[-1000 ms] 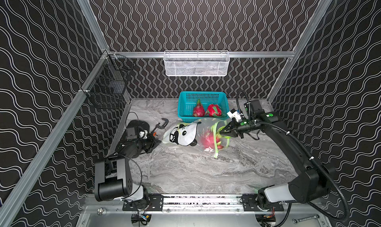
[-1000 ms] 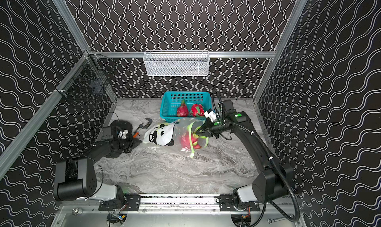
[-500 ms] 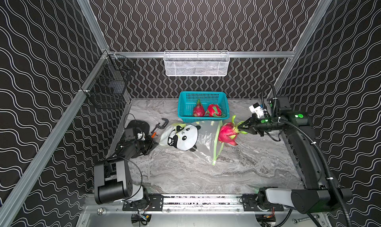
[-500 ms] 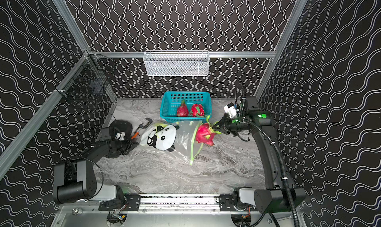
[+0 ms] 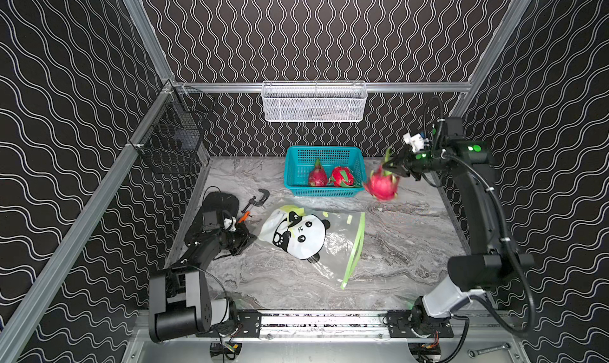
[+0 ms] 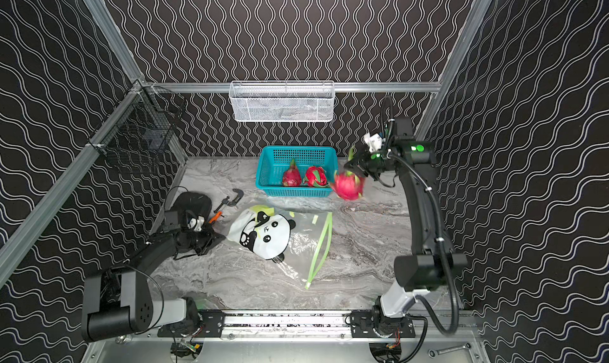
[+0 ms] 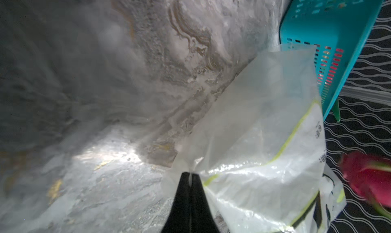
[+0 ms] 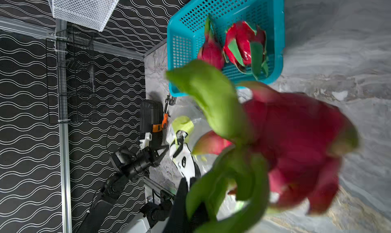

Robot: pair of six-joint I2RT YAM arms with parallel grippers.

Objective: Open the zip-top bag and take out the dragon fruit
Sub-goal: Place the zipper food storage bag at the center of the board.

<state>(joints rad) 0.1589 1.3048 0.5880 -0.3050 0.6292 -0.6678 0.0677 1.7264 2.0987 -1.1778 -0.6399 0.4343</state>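
The zip-top bag (image 5: 309, 236) (image 6: 273, 236) lies flat on the marble table, panda print up, its lime-green zip strip (image 5: 357, 246) on the right side. My left gripper (image 5: 253, 237) (image 7: 191, 175) is shut on the bag's left corner. My right gripper (image 5: 390, 165) (image 6: 355, 164) (image 8: 188, 180) is shut on the green tuft of a magenta dragon fruit (image 5: 382, 187) (image 6: 348, 187) (image 8: 296, 147). That fruit hangs in the air just right of the teal basket (image 5: 324, 150). Two more dragon fruits (image 5: 318, 177) (image 5: 342, 176) lie in that basket.
A white wire basket (image 5: 313, 101) hangs on the back wall and a black wire basket (image 5: 171, 140) on the left wall. A C-clamp (image 5: 260, 198), a black object (image 5: 219, 203) and an orange-handled tool (image 5: 244, 217) lie behind my left gripper.
My right gripper has pulled the dragon fruit out of the bag, then lifted it up and back to the basket's right end. The bag has collapsed flat. The left grip holds.
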